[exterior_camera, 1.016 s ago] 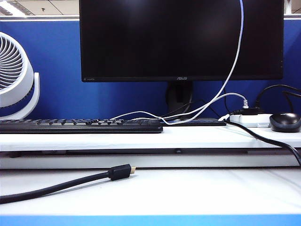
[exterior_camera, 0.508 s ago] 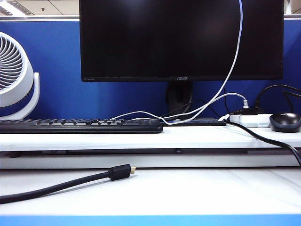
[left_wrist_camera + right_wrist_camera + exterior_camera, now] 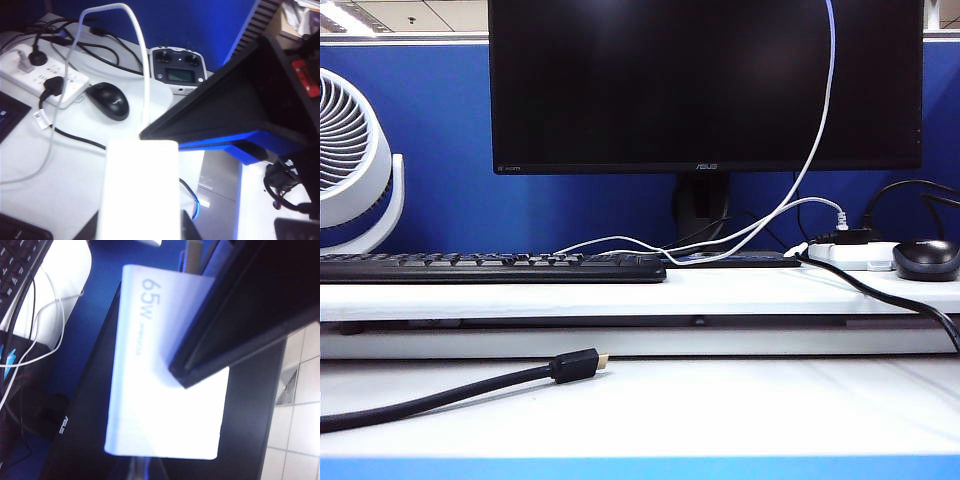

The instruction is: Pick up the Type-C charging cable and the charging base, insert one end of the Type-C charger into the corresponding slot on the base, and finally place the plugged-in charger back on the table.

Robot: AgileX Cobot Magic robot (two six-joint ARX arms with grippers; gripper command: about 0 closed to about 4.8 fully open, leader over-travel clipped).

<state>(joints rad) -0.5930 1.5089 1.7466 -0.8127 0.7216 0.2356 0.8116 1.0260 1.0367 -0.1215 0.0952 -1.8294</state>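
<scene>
1. Exterior view shows neither arm. The Type-C charging cable (image 3: pixel 817 130) rises from behind the keyboard (image 3: pixel 490 266), crosses the monitor (image 3: pixel 705 85) and leaves the top of the picture, so its free end is held up well above the table (image 3: pixel 720 400).
2. Left wrist view explains the lift. The charging base (image 3: pixel 140 190) fills the foreground in mid-air, over the power strip (image 3: pixel 45 75) and mouse (image 3: pixel 107 100).
3. The left gripper (image 3: pixel 140 229) is part-way closed on the base: dark fingers show at both its sides. This grip probably steadies the block so that the slot end faces the other arm.
4. The white cable loops down and meets the far end of the base. The tip of the right gripper (image 3: pixel 150 133) sits at that same spot.
5. In the right wrist view one black finger (image 3: pixel 235 315) lies across the face of the base marked 65W. The right pincer is fully closed; what it pinches is hidden, though the plug is the likely thing.
6. My reading is that the plug is at or in the slot. Whether it is fully seated cannot be told, and setting the pair down is not yet done.
7. The thick black cable (image 3: pixel 575 366) lies apart on the table and plays no part.
</scene>
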